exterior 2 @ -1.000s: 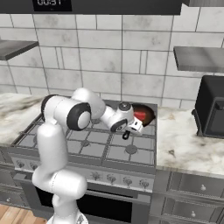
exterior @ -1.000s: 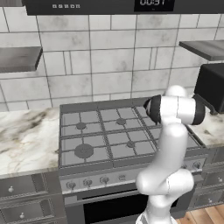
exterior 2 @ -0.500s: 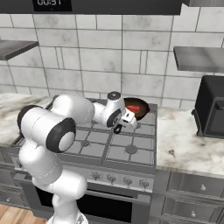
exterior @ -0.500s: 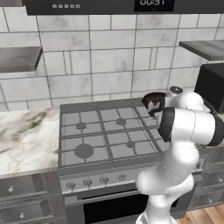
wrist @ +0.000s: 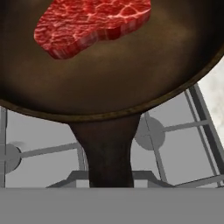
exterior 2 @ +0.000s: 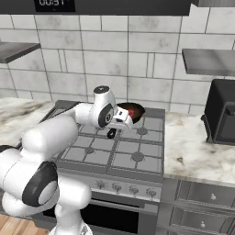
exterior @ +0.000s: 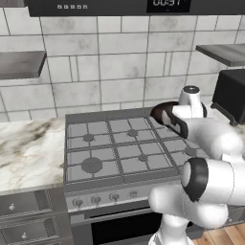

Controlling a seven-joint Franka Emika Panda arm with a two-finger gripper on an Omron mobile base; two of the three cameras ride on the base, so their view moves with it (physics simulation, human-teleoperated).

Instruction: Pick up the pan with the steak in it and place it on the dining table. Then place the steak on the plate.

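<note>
Nearly closed, the fingers pinch the pan's handle, steak inside, above the stove.

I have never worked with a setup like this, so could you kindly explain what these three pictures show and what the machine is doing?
This is a computer-rendered kitchen with one white robot arm on a wheeled base. Two pictures come from cameras on that base, behind the arm to its left and right, both looking forward over the same grey gas stove. The third comes from a camera on the arm's hand, looking along its end effector.

The marble counter runs on both sides of the stove, with a dark boxy appliance to the right.

In the hand picture you look straight into a black pan holding a red raw steak, with the pan's handle running down towards the camera and the stove grates visible beneath. The end effector is shut on that handle, holding the pan at the back right of the stove.
</note>
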